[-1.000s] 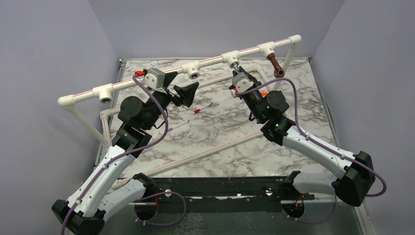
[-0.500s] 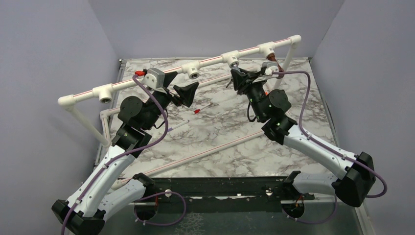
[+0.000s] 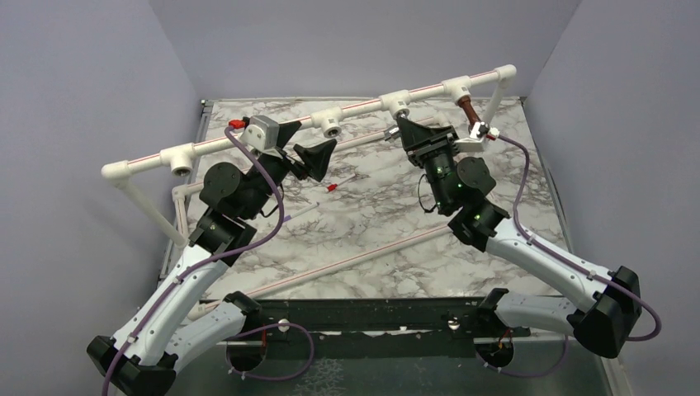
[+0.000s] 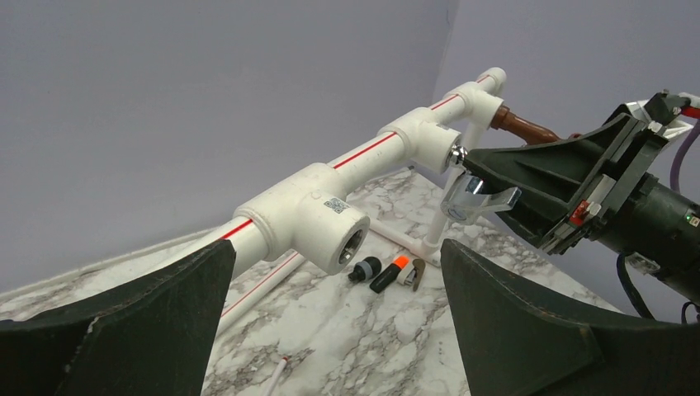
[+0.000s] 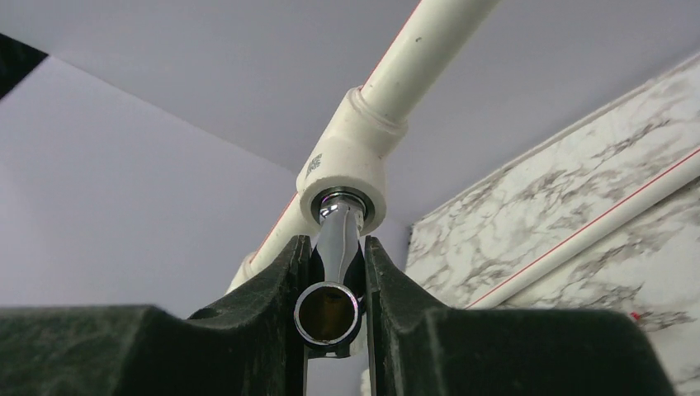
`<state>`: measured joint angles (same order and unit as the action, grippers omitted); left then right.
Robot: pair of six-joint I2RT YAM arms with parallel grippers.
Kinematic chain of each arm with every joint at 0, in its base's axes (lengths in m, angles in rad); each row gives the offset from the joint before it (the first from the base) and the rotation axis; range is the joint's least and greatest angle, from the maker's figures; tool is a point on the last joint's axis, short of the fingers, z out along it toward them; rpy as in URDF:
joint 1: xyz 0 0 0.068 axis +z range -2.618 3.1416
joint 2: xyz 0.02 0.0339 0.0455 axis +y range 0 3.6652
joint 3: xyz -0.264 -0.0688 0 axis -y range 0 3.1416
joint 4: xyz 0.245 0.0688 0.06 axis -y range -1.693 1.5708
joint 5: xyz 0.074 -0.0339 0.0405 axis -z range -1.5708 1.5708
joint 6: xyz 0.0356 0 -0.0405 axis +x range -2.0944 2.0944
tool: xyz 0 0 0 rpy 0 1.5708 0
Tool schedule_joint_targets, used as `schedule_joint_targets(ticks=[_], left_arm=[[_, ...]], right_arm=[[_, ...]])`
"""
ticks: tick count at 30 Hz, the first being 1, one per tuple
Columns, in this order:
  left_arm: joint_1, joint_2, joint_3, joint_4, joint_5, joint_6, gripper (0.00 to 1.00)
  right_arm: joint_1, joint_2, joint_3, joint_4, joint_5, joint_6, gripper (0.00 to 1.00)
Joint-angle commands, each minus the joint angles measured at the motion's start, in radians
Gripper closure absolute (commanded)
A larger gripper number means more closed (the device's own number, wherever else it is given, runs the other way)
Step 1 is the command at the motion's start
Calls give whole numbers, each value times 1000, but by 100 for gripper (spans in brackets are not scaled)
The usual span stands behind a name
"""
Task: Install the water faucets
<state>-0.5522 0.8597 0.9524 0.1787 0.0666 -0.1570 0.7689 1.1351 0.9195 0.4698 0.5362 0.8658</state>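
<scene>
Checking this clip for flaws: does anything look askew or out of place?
The white pipe rail runs slanted across the marble table, not parallel to its back edge. A red-tipped stick lies loose nearby.

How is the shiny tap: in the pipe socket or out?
In: the chrome faucet's end sits inside the white tee socket; the right gripper clamps it.

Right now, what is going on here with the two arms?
The right end effector is shut on the chrome faucet, whose end sits in a white tee socket. The reddish-brown faucet is already in the next socket. The left end effector is open and empty, facing an unfilled socket.
</scene>
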Motion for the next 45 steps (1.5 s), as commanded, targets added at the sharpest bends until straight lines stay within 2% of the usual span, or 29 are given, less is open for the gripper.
schedule_joint_targets(ticks=[1,4,10,19,20,22,24,27,29,32,37,41,45], left_arm=[[-3,-7,-7,19,-8,2,4],[-3,-7,-7,18,-14,5,4],[-3,-4,-7,18,-13,5,4],[-3,-2,-7,17,-17,10,4],[-3,-2,-7,16,-18,10,4],[-3,-2,-7,16,-18,10,4],[-3,-2,-7,16,-17,10,4],[-3,-1,-7,17,-16,10,4],[-3,1,-7,16,-17,10,4],[-3,3,-7,15,-17,11,4],[-3,7,-7,15,-18,11,4],[-3,7,-7,13,-19,13,4],[-3,7,-7,13,-20,13,4]], right_arm=[[3,-63,0,9,148,363,99],[3,-61,-2,-62,185,519,99],[3,-17,-21,-58,168,745,99],[3,15,-2,-64,150,786,99],[3,14,-4,-72,151,782,98],[3,7,-7,-93,157,780,85],[3,-3,-19,-103,166,780,76],[3,-18,-38,-108,172,779,54],[3,-27,-38,-128,171,779,46],[3,-49,-38,-175,179,777,41],[3,-91,-58,-195,182,739,39],[3,-134,-59,-226,183,620,37],[3,-185,-37,-272,178,388,36]])
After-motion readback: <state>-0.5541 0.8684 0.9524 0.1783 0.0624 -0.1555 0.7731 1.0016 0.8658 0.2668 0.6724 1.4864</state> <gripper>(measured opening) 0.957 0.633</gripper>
